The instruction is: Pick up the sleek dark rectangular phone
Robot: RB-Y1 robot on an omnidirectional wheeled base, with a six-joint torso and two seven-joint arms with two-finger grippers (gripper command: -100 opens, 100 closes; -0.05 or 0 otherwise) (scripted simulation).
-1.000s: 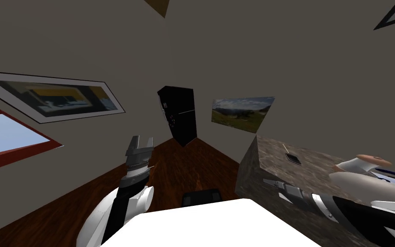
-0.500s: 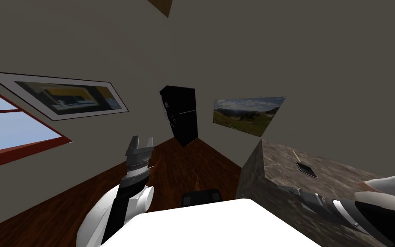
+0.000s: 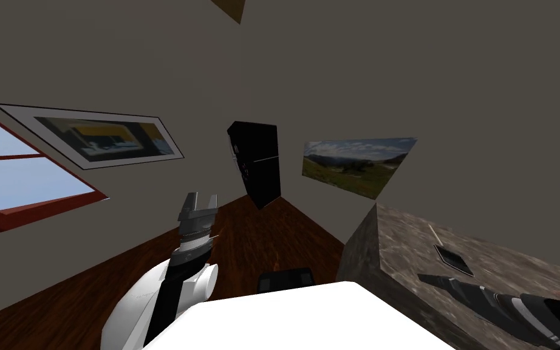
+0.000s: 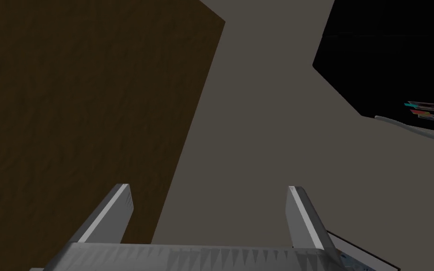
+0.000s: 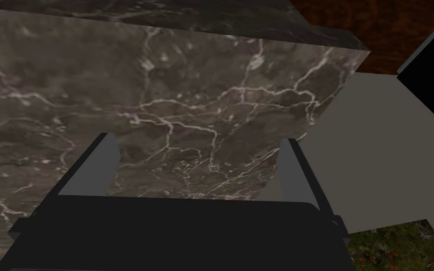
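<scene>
Nearest you, the right gripper (image 3: 426,279) hangs low over the marble counter (image 3: 394,243), its fingers (image 5: 102,162) spread apart with nothing between them but veined stone. The phone (image 3: 453,258) lies flat on that counter top, just beyond the gripper and clear of it, a small dark rectangle with a paler rim. By my reading you are in the approach, and the hand looks aimed past the phone toward the counter's corner rather than at it. Turn the wrist until the phone sits centred between the two blades, line them up across its narrow sides, and only then come down. It is thin and lies flush, so the tips will likely need to reach almost to the stone before you close, and a slanted closure could skid it away. Watch the thin pale stick (image 3: 433,233) lying near the phone's far end, so you don't catch it. The left gripper (image 3: 201,198) is raised out in front over the floor, its fingers parted and empty. Farther off stands a black fridge (image 3: 256,164) with a landscape picture (image 3: 351,165) beside it. No brand or writing can be read on the phone or anywhere else.
</scene>
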